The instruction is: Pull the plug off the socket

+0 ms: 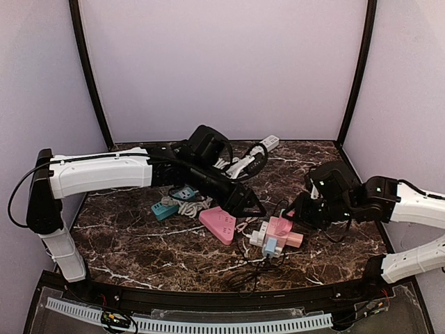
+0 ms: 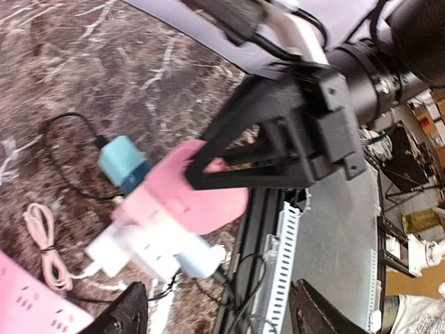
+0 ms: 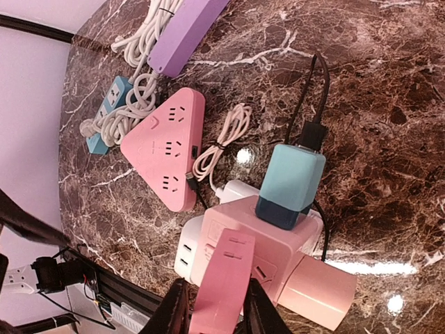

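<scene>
Pink and flat, the plug (image 3: 222, 278) sits in the pink cube socket (image 3: 285, 250) near the front edge of the bench (image 3: 361, 83), right of its middle, and the right pincer (image 3: 217, 309) is clamped on it from both sides. A teal charger (image 3: 288, 184) sits in another face of the cube, and a pink triangular strip (image 3: 163, 146) lies nearby toward the left edge. The left pincer (image 2: 222, 309) hovers near the cube with its fingers spread wide, holding nothing.
</scene>
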`<control>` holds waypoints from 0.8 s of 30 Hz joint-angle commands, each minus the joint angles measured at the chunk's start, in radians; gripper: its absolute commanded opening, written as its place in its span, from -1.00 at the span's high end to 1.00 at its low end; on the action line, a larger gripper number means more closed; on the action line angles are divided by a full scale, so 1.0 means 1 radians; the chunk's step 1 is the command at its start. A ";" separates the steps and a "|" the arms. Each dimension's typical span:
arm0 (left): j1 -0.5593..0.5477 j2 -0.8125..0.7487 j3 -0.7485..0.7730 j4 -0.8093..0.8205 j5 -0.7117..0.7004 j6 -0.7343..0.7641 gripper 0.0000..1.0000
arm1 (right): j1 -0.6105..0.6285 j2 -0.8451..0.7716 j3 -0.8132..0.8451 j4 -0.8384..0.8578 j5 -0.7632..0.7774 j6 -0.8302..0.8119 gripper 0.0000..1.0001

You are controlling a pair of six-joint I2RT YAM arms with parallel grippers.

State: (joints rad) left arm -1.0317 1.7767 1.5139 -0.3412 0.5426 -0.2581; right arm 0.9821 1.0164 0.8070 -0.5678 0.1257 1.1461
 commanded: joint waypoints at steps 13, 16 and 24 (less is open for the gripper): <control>0.100 -0.011 -0.047 -0.027 -0.029 -0.030 -0.42 | 0.007 0.298 0.386 -0.272 -0.048 -0.332 0.65; 0.105 0.005 -0.067 0.009 -0.038 -0.047 -0.42 | 0.007 0.343 0.428 -0.284 -0.068 -0.400 0.69; 0.121 0.009 -0.167 0.117 -0.045 -0.116 -0.40 | 0.032 0.391 0.477 -0.293 -0.045 -0.416 0.55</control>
State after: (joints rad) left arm -0.9188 1.7908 1.3903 -0.2916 0.4984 -0.3317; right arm 0.9901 1.4078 1.2442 -0.8692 0.0750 0.7513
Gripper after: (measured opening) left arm 0.703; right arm 0.193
